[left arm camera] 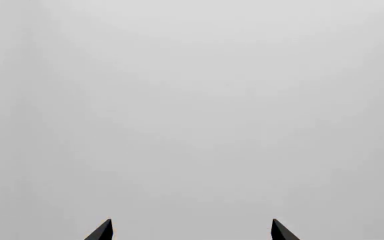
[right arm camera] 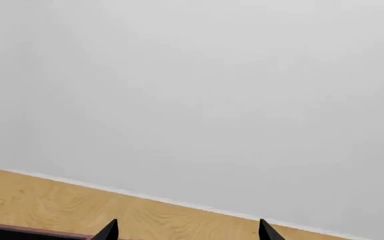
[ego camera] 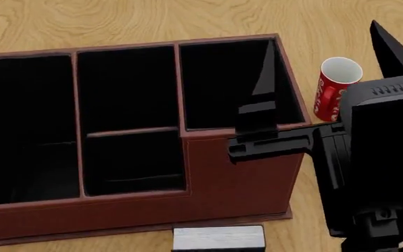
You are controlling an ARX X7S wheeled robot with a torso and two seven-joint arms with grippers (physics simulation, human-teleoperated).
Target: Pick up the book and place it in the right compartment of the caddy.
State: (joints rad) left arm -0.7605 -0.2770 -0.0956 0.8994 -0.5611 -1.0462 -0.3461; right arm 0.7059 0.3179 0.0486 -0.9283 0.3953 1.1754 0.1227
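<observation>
The reddish-brown caddy (ego camera: pixel 82 209) fills the head view, its black sections open upward. Its right compartment (ego camera: pixel 219 173) has the tallest walls and looks empty. The book (ego camera: pixel 219 238) lies on the wooden table just in front of the caddy's near wall, white-grey page edge showing, cut off by the picture's lower edge. My right gripper (ego camera: pixel 320 32) hangs open above the caddy's right end, one finger over the right compartment, the other beyond the red mug. In its own view, my right gripper (right arm camera: pixel 188 229) holds nothing. My left gripper (left arm camera: pixel 192 230) is open against plain grey.
A red mug (ego camera: pixel 336 89) with a white inside stands on the table just right of the caddy. The wooden table (right arm camera: pixel 178 215) ends at a white wall in the right wrist view, where a strip of caddy rim (right arm camera: pixel 18 231) shows. My right arm's black body covers the head view's right side.
</observation>
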